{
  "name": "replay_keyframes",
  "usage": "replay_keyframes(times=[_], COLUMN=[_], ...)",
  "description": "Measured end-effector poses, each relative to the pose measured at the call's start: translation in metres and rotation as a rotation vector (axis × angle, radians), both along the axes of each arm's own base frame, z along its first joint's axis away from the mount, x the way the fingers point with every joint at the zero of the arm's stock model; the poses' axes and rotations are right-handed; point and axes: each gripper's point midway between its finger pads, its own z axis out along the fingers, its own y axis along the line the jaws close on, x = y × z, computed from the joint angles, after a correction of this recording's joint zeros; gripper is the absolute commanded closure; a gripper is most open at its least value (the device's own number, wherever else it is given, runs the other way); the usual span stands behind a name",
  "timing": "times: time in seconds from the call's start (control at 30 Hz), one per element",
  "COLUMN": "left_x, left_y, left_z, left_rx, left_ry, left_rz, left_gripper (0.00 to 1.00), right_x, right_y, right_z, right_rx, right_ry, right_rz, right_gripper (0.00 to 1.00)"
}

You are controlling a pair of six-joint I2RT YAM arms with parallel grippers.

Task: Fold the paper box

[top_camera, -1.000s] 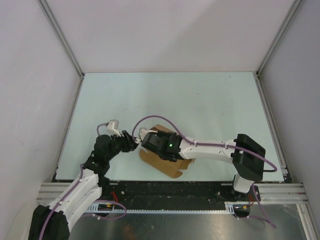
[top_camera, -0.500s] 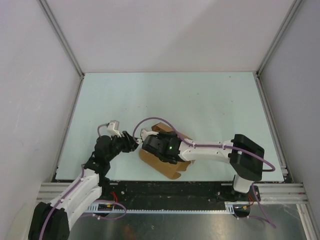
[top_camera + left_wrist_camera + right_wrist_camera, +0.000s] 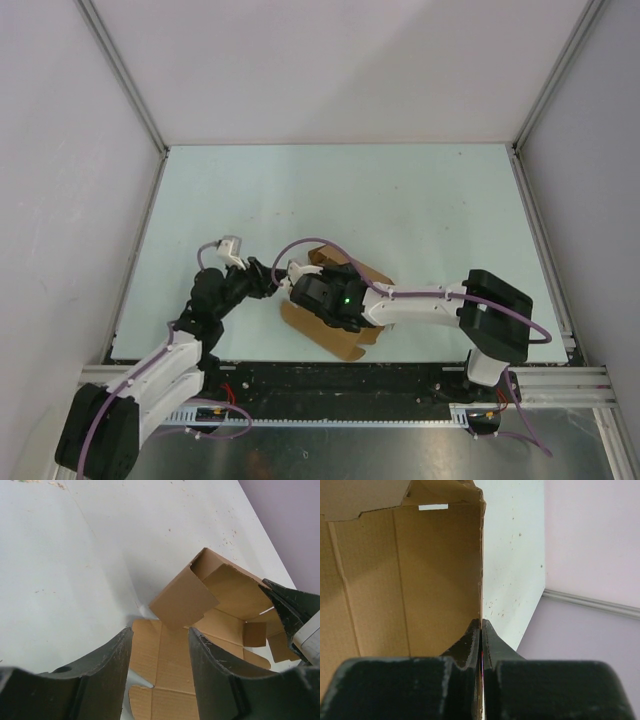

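Lower centre of the overhead view: the right gripper (image 3: 481,626) is clamped on 1 upright wall of the paper box (image 3: 345,343). The left gripper (image 3: 160,632), jaws apart, apparently hovers just left of it.

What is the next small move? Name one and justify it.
Probably ease the left gripper forward onto the raised flap of the paper box and close on it. Its jaws stand open and empty just short of that flap, while the right gripper is shut on the edge of another upright panel, steadying the box.
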Motion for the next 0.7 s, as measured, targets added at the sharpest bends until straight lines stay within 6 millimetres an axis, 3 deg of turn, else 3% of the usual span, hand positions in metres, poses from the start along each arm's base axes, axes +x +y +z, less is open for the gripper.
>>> replay_keyframes(times=[0.27,0.7], left_x=[0.002,-0.005], left_y=[-0.017,-0.042], left_z=[0.003,-0.001], left_rx=[0.009,0.127], left_ry=[-0.081,-0.232], left_rz=[-0.081,-0.221], left_gripper=[0.37,0.36], right_x=[-0.003,-0.008], right_y=[-0.005,-0.006], right_z=[-0.006,-0.009], right_rx=[0.001,0.020], right_ry=[-0.016,-0.024], right_rz=[-0.002,0.004], right_gripper=[1.00,1.00])
